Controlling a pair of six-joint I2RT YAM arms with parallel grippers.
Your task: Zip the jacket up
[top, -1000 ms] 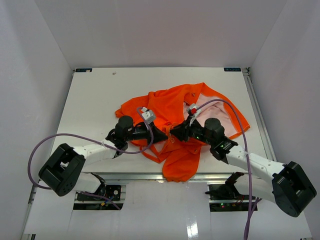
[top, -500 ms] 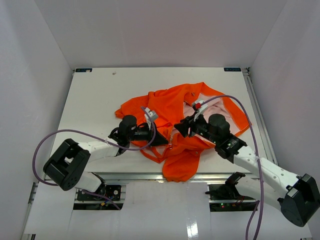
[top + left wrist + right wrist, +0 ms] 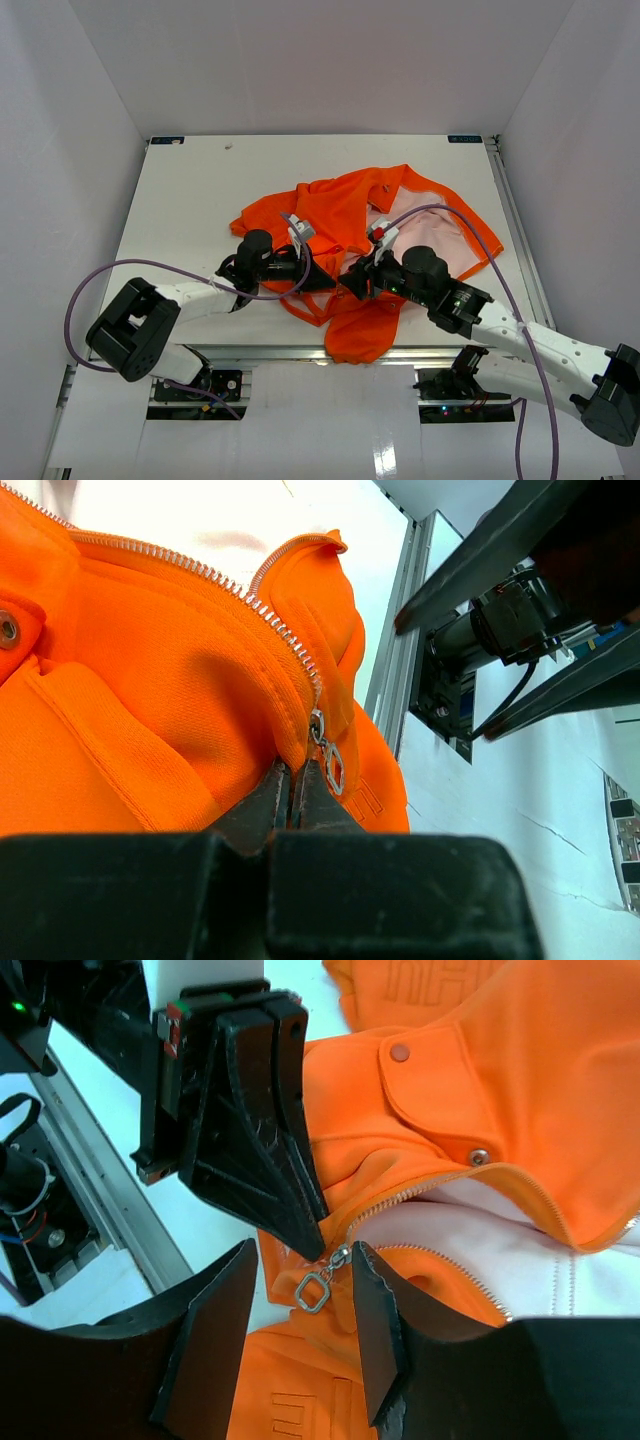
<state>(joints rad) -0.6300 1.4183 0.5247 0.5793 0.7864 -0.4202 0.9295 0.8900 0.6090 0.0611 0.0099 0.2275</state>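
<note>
At the tabletop's (image 3: 190,190) centre, spilling toward 6 o'clock, the jacket (image 3: 345,215) lies unzipped. Its hem stays clenched in the left claw (image 3: 293,775). Having widened and dropped toward 7 o'clock, the right claw (image 3: 303,1260) straddles the zipper pull (image 3: 313,1291), released, likely regrasping.

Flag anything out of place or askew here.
The jacket lies crumpled, not flat: its front gapes open showing pink lining, and its lower part droops over the near edge of the table. The zipper pull sits at the bottom, unzipped.
</note>
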